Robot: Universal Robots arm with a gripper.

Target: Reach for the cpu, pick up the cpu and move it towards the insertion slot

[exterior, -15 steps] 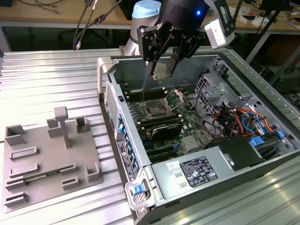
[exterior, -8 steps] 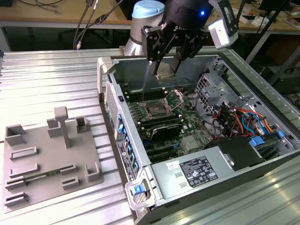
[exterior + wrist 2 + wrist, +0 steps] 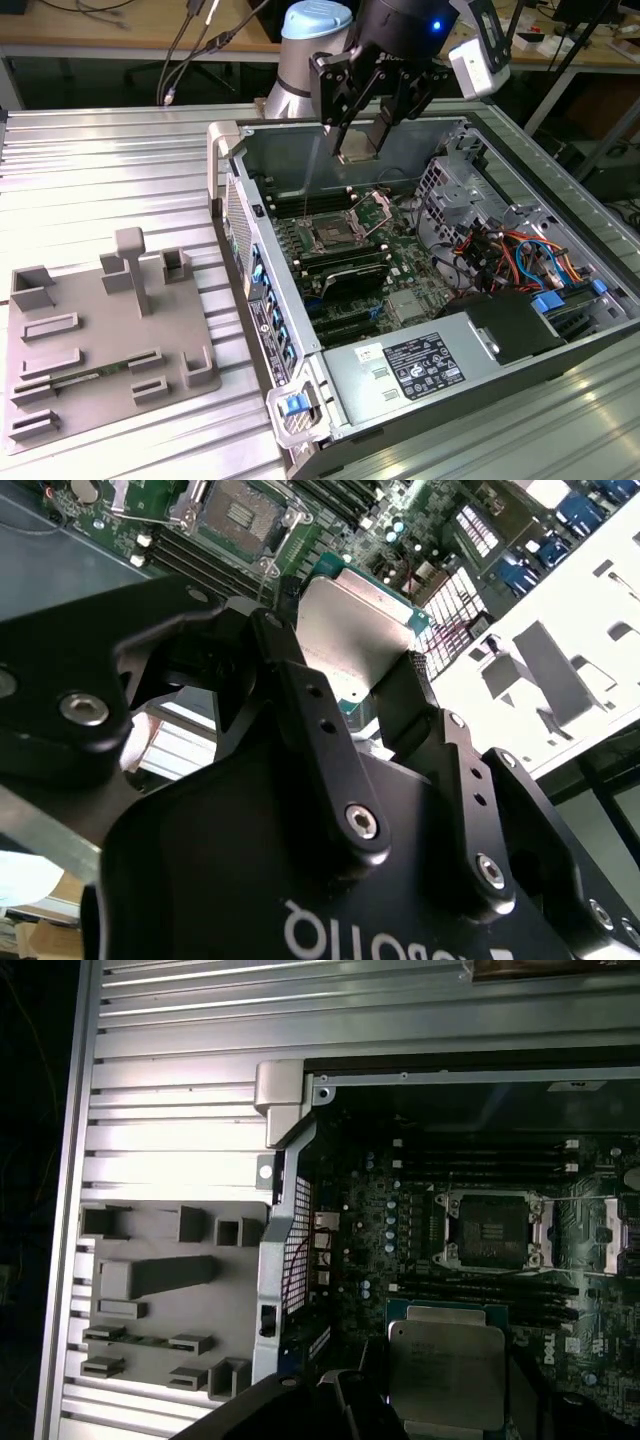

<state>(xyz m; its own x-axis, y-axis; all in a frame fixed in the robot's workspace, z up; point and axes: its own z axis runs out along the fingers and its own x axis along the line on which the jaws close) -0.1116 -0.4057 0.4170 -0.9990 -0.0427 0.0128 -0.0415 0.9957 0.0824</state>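
The open grey steel computer case [image 3: 440, 370] is laid on its side on the ribbed aluminium table [image 3: 100, 180], so that the green motherboard [image 3: 400, 270] is presented face-up for access from above. At the exterior view's left, well apart from the case, a large grey plastic plate with raised blocks [image 3: 100, 330] is placed flat on the table; it is judged to serve as a parts holder.

The black two-finger gripper [image 3: 357, 140] is held above the case interior, over the far part of the board. Its fingers [image 3: 300, 710] are closed to the chip's width, and the small flat square cpu with the pale silver metal top [image 3: 350, 630] is clamped between them by two opposite edges. The chip is carried clear of the board, touching nothing but the pads; the edge grip is judged to leave its underside free for seating.

The insertion slot, a square socket with a shiny metal frame and dark centre [image 3: 333, 235], is seen below the gripper in the exterior view, and in the first wrist view [image 3: 492, 1230] it lies near the held chip, not yet beneath it. Its frame appears raised, so the socket is judged ready to receive
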